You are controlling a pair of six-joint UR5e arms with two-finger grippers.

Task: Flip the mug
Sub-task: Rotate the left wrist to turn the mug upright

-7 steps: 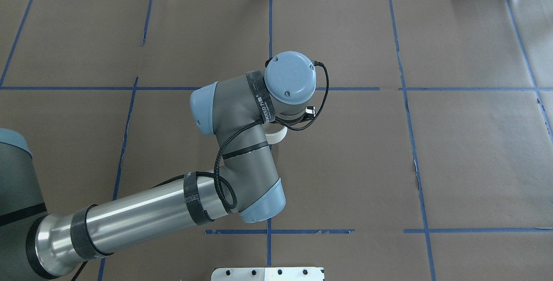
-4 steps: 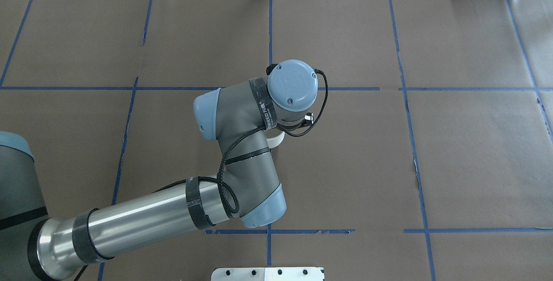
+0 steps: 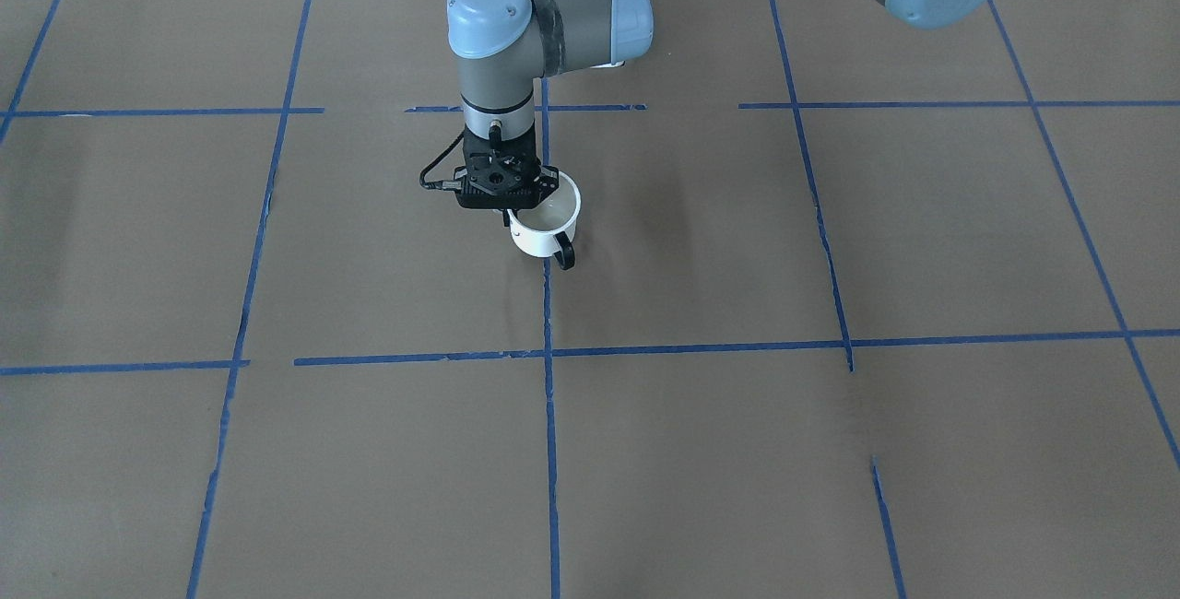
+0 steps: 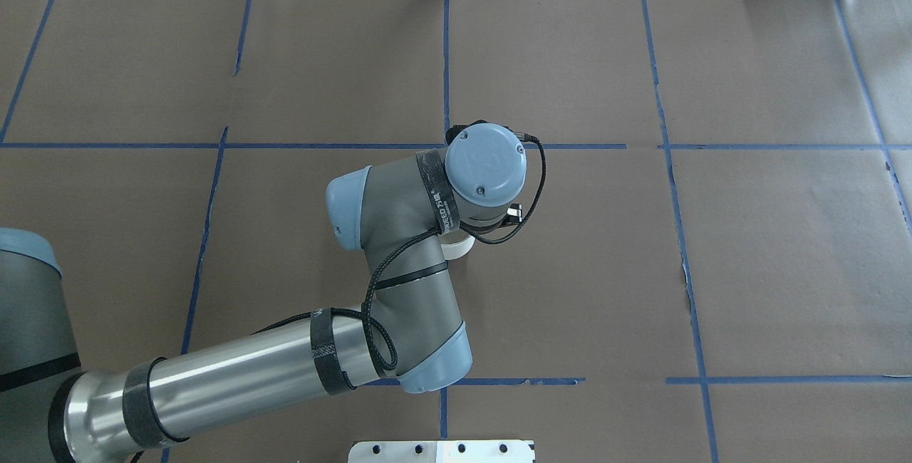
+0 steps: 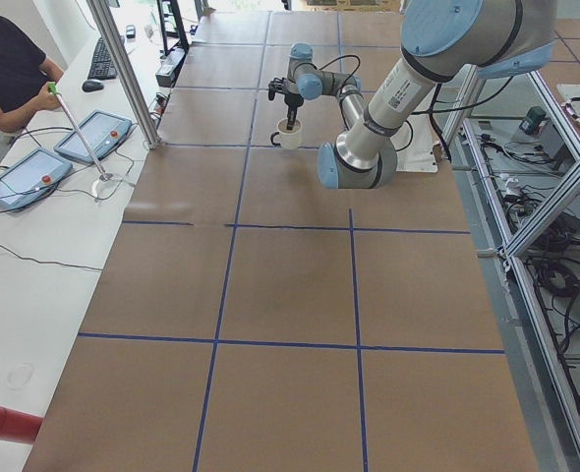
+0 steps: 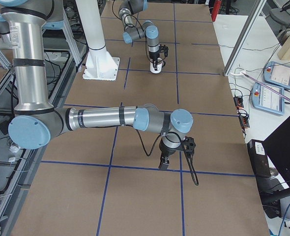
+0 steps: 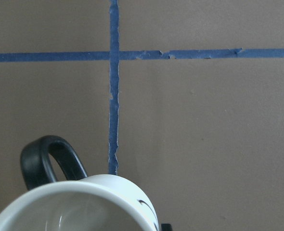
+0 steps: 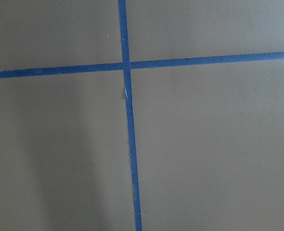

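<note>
The white mug with a black loop handle stands mouth up near the middle of the table, on a blue tape line. My left gripper points straight down and is shut on the mug's rim wall. I cannot tell whether the mug's base touches the table. In the overhead view only a sliver of the mug shows under the wrist. The left wrist view shows its rim and handle at the bottom edge. My right gripper hangs over a tape crossing far from the mug. I cannot tell if it is open.
The table is covered in brown paper with a grid of blue tape lines. A white mounting plate sits at the near edge. An operator sits at a side desk with tablets.
My left wrist has moved toward the robot's side of the table and slightly right, with the mug still under it.
</note>
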